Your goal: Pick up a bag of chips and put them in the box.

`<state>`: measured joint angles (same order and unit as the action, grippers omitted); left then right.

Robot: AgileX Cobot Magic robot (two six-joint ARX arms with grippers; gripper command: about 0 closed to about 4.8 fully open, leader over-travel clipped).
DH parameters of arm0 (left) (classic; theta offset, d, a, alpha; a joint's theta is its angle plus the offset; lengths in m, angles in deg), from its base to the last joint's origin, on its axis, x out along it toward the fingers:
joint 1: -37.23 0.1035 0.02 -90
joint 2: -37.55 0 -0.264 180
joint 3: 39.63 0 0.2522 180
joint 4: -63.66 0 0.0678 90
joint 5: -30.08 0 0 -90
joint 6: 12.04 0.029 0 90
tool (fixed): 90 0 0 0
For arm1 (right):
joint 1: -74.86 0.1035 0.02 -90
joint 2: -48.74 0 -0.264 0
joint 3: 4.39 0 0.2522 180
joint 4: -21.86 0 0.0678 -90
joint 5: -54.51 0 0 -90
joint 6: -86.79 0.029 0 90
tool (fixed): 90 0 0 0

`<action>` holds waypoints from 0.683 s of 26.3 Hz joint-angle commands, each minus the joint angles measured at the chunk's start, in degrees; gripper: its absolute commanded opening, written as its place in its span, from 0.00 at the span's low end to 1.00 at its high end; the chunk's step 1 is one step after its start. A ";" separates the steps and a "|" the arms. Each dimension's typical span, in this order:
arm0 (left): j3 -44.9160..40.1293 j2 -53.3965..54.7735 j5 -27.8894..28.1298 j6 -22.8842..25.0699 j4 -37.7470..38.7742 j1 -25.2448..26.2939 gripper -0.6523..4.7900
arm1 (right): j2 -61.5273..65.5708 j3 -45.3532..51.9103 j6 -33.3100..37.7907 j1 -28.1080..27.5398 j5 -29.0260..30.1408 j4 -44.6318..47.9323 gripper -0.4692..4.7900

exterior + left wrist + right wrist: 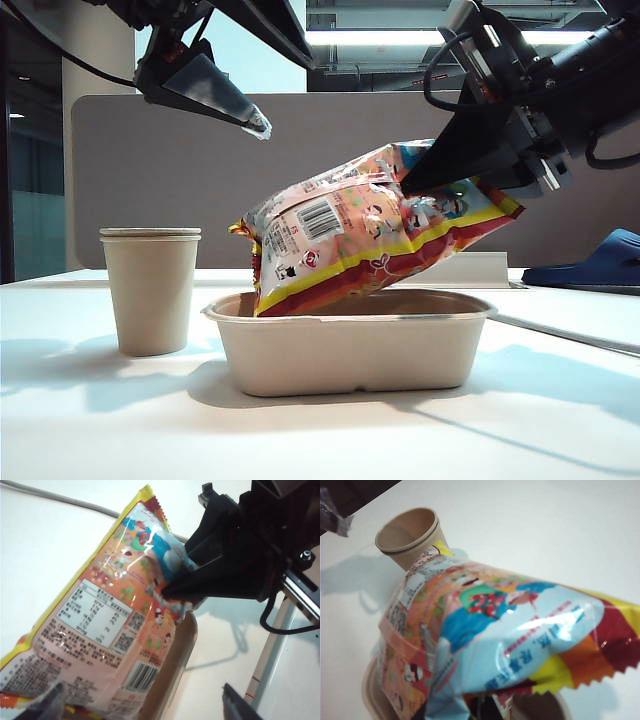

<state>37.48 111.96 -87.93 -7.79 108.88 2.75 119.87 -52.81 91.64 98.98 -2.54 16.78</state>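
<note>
Lowering the bag of chips [370, 225] needs care: the right gripper [425, 180] pinches its upper end, its lower corner dipping inside the box [350, 345]. Level it over the box before release. The left gripper [255, 122], spread and empty, hangs above the box.

I see the bag of chips [370, 225] tilted over the box [350, 345], lower end inside; the cup [150, 290] stands left of it.
</note>
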 commanded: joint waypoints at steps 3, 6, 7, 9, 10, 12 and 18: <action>0.20 -0.20 -0.15 -0.20 -1.51 -0.09 0.86 | 0.11 -0.20 -0.11 1.44 -0.04 1.29 0.23; 0.20 -0.20 -0.26 -0.20 -1.60 -0.09 0.86 | 0.70 -0.17 -0.09 2.05 -0.70 1.88 0.23; 0.20 -0.20 -0.26 -0.20 -1.60 -0.09 0.86 | 0.96 -0.15 -0.09 2.21 -1.42 1.88 0.23; 0.20 -0.20 -0.31 -0.20 -1.60 -0.11 0.86 | 1.64 -0.11 -0.07 2.29 -1.81 2.14 0.23; 0.20 -0.20 -0.28 -0.20 -1.60 -0.11 0.86 | 2.05 0.07 0.02 2.47 -1.90 2.60 0.23; 0.20 -0.20 -0.28 -0.22 -1.57 -0.11 0.86 | 2.75 0.24 0.55 2.54 -2.16 3.21 0.23; 0.20 -0.20 -0.28 -0.20 -1.60 -0.11 0.86 | 5.64 0.24 1.07 2.62 -2.45 3.85 0.23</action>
<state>37.48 111.96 -87.97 -7.97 108.07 2.73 124.99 -52.39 92.44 101.52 -4.96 19.84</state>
